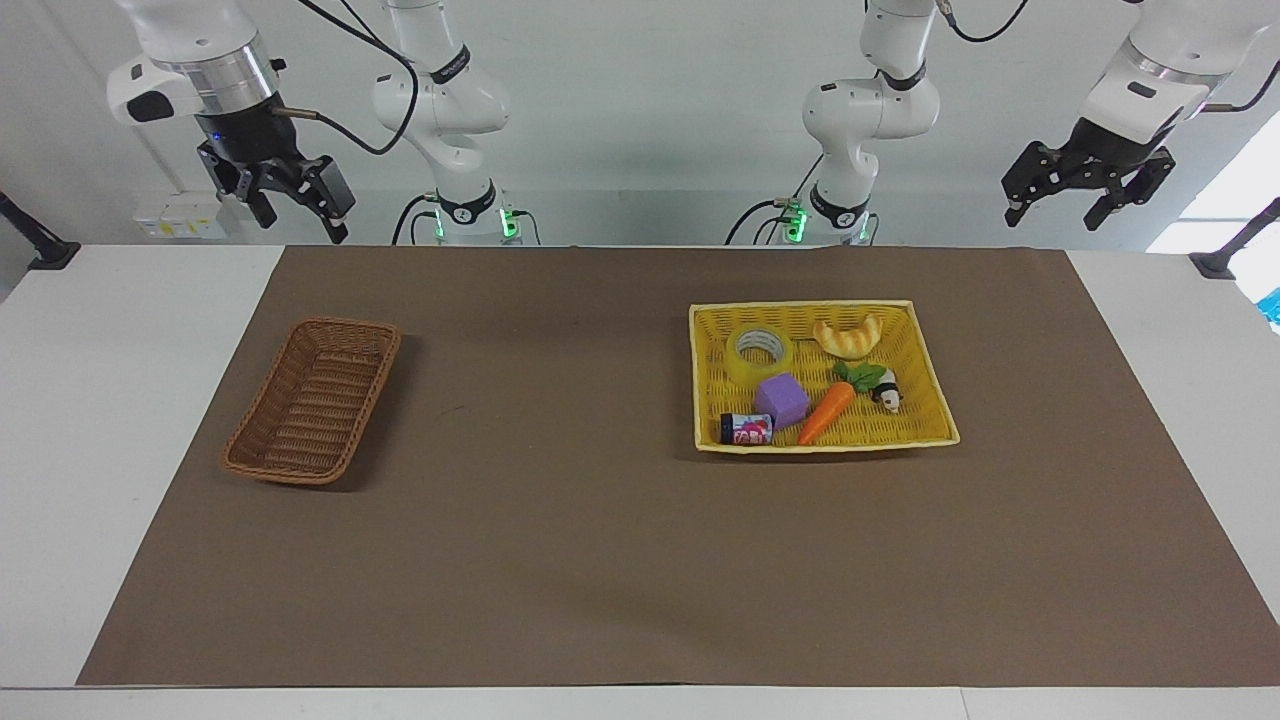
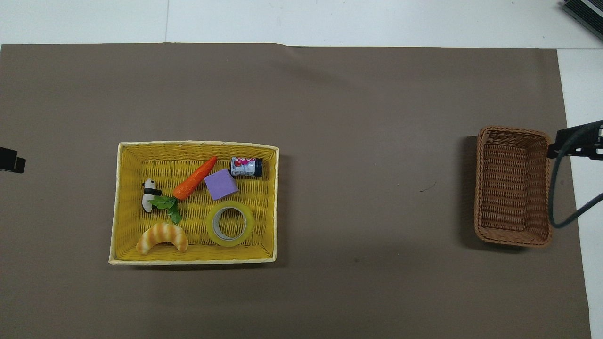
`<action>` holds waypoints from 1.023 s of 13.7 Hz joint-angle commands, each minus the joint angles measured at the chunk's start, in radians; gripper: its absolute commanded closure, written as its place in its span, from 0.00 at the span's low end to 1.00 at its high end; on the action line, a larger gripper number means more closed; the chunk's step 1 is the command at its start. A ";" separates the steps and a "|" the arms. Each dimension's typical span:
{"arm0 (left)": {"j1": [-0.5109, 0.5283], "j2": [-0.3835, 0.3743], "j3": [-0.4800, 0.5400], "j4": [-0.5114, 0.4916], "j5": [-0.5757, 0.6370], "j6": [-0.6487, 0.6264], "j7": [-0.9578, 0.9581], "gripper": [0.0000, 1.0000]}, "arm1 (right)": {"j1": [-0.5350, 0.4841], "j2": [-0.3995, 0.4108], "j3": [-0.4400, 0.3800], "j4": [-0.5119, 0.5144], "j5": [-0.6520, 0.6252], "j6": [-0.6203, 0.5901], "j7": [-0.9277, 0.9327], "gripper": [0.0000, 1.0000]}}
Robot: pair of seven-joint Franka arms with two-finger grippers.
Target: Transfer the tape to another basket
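Robotics lab; 2 white arms [image 1: 440,110] mounted at a white table [image 1: 130,420]; brown mat [image 1: 560,520]; bare wall.

Counter [image 1: 130,480]: white top, wide, running past both side edges of the facing view.
Mat [image 1: 620,560]: brown sheet over most of the counter, leaving white strips at both ends and along the edge farthest from the robots; a slight crease shows near that edge in the overhead view.
Wall [image 1: 640,120]: plain pale grey-white, at the robots' end.
Socket box [image 1: 180,218]: white, low on the wall toward the right arm's end.
Window [image 1: 1225,205]: bright daylight at the left arm's end.
Brackets [image 1: 40,245]: black stands at both counter corners.
Light: even, soft; faint shadows on the mat.
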 commanded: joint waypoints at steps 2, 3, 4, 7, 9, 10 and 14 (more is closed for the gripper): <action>-0.010 -0.032 0.011 -0.030 -0.004 -0.021 0.020 0.00 | -0.003 -0.020 -0.008 -0.022 0.025 0.015 -0.023 0.00; -0.011 -0.032 0.011 -0.032 -0.005 -0.019 0.020 0.00 | -0.006 -0.020 -0.008 -0.022 0.025 0.017 -0.034 0.00; -0.010 -0.033 0.011 -0.035 -0.005 -0.021 0.020 0.00 | -0.008 -0.020 -0.008 -0.022 0.025 0.020 -0.037 0.00; -0.011 -0.036 0.011 -0.039 -0.005 -0.025 0.024 0.00 | -0.008 -0.019 -0.008 -0.022 0.016 0.028 -0.039 0.00; -0.004 -0.036 0.011 -0.041 -0.007 -0.019 0.020 0.00 | -0.006 -0.019 -0.008 -0.022 0.008 0.029 -0.071 0.00; -0.001 -0.036 0.011 -0.041 -0.007 -0.019 0.020 0.00 | -0.006 -0.020 -0.007 -0.024 0.007 0.028 -0.092 0.00; 0.004 -0.048 0.011 -0.062 -0.008 -0.016 0.024 0.00 | 0.003 -0.023 -0.007 -0.030 0.007 0.026 -0.100 0.00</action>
